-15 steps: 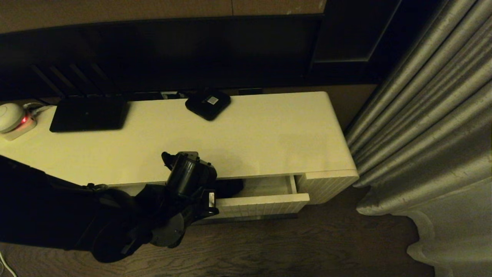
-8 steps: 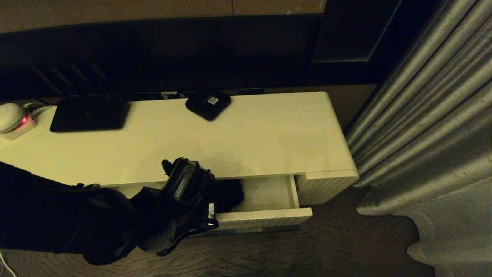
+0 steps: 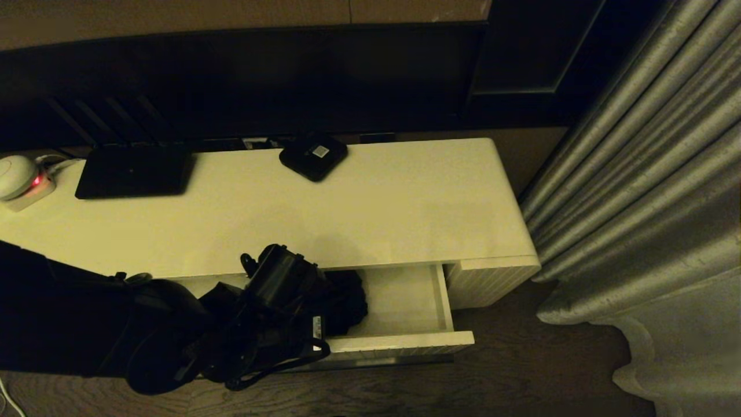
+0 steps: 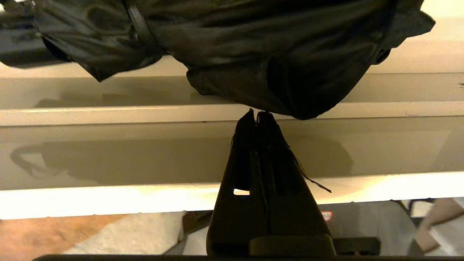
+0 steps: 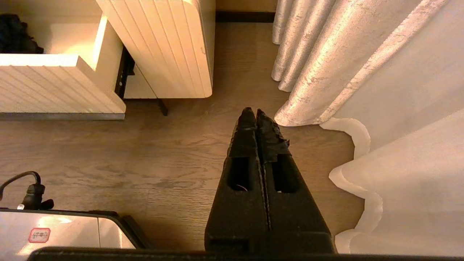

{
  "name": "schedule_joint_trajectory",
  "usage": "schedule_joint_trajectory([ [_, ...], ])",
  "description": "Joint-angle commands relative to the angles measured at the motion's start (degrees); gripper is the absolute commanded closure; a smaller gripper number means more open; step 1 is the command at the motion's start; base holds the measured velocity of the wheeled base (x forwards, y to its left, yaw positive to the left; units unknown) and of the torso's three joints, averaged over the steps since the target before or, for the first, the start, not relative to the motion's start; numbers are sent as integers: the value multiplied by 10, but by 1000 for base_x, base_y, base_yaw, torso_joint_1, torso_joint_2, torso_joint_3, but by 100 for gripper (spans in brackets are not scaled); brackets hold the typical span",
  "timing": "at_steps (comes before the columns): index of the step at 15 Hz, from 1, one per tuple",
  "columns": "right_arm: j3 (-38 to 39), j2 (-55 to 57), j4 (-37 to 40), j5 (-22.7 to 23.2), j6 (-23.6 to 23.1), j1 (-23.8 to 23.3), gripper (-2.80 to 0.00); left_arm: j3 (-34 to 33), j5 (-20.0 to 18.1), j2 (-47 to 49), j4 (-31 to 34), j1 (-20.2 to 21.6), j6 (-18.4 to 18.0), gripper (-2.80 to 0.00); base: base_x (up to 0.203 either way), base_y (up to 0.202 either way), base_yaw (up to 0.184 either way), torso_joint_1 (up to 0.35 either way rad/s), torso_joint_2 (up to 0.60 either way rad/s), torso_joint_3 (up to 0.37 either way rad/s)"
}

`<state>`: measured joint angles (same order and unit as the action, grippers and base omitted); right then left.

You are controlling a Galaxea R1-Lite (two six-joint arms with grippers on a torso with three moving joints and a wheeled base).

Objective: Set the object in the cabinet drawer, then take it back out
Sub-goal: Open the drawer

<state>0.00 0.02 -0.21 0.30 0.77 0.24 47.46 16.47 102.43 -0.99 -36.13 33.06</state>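
Socket block with a red light (image 3: 23,186) sits far left on the bench (image 3: 370,214), flat black router (image 3: 133,172) just beside it, small black box with a white label (image 3: 313,154) further right near the back edge. My left arm comes in from the left, low in front of the cabinet, and its wrist hides the left part of the open drawer (image 3: 405,343). Left gripper (image 4: 256,115) has its fingers pressed together, pinching nothing I can make out; in the left wrist view the tips sit right at the edge of the umbrella's (image 4: 253,54) rumpled black fabric, touching or just short, I cannot tell which. Umbrella lies inside the drawer at its left side, and the head view shows it as a dark bundle (image 3: 346,301) next to my wrist, with bare pale drawer floor to its right. Drawer is pulled out, ribbed front toward me. Right gripper (image 5: 256,113) hangs over the wooden floor (image 5: 145,156), fingers pressed together, empty, near the cabinet's right corner. Grey curtain (image 3: 648,191) hangs far right, pooling on the floor.
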Motion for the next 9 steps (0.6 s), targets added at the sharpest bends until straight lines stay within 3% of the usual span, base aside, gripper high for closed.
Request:
schedule_joint_trajectory([
  [1,0,1,-1,0,0,0,0,-2,-10,10,18,0,15,0,0,0,0,0,0,0],
  [5,0,1,-1,0,0,0,0,-5,-18,19,29,-1,31,0,0,0,0,0,0,0],
  [7,1,1,-1,0,0,0,0,-6,-44,23,57,-1,56,0,0,0,0,0,0,0],
  [9,0,1,-1,0,0,0,0,-10,-49,25,57,-2,58,0,0,0,0,0,0,0],
])
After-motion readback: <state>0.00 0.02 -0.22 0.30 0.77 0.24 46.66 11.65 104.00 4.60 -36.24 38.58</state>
